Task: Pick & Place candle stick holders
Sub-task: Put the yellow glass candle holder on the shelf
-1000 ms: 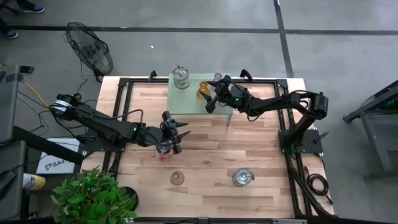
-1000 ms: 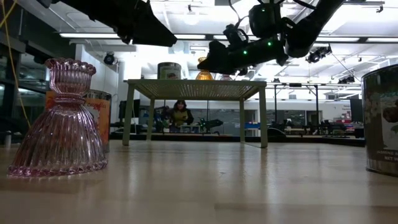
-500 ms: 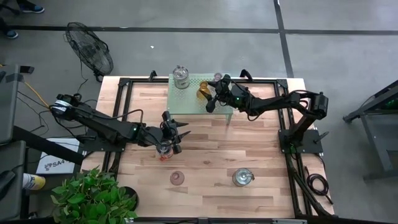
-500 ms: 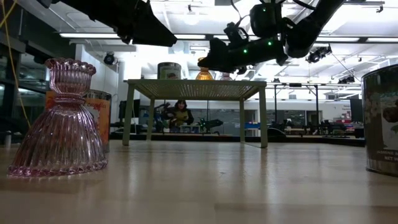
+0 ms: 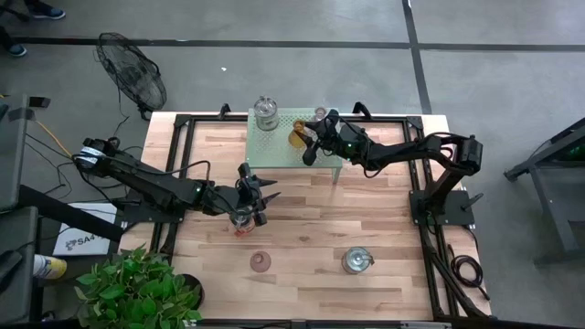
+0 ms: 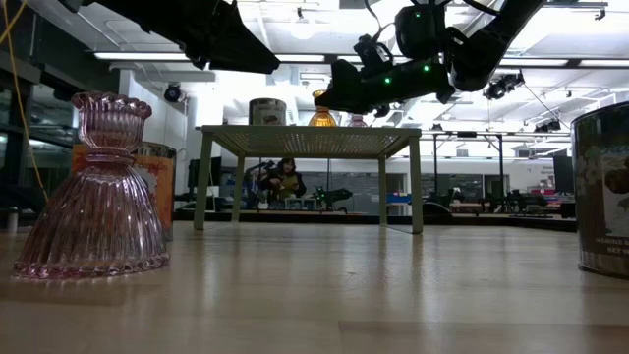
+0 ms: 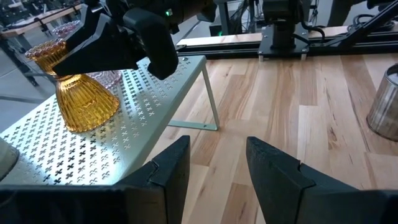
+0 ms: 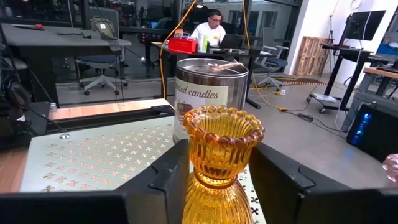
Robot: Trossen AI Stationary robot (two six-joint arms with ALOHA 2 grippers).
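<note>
While the left gripper (image 7: 217, 146) hangs over the table's (image 5: 302, 228) left-middle, its fingers (image 7: 168, 165) stand partly apart with only bare wood between them, gripping nothing. A labelled jar (image 5: 240, 220) sits on the table right by that wrist. Nearer the front edge stands the front pink holder (image 5: 260, 262), upright and alone. Next, the green shelf (image 5: 279, 151) at the back edge carries the shelf jar (image 5: 266, 113) on its left rear corner. Right of that, the amber holder (image 8: 221, 134) is upright on the shelf, with the right gripper (image 8: 219, 163) closed in on it, one finger against each side of its narrow waist. The back pink holder (image 5: 320, 113) sits on the shelf's right rear corner, just behind. The front jar (image 5: 357, 260) stands at the table's front right, well apart.
</note>
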